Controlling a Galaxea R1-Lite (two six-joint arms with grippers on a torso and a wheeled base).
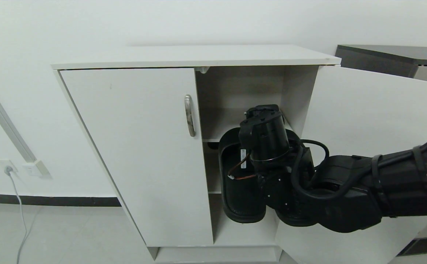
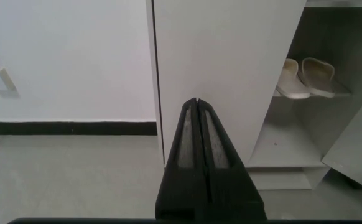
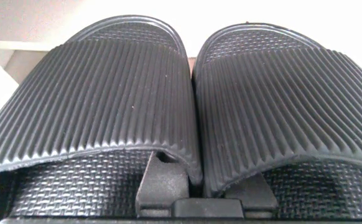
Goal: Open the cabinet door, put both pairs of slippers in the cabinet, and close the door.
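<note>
Clamping black slippers (image 1: 240,183), right gripper (image 3: 198,186) sits at cabinet (image 1: 132,146) opening, 4 o'clock of handle (image 1: 188,115); left gripper (image 2: 197,121) pressed closed, empty; beige slippers (image 2: 308,78) on shelf

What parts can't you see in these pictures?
Left half of the cabinet: head view, behind its shut left door.
One of the black slippers: head view, mostly behind the right arm.
Fingertips of the right gripper: right wrist view, under the slipper straps.
Slipper heels: right wrist view, cut off by the edge.
</note>
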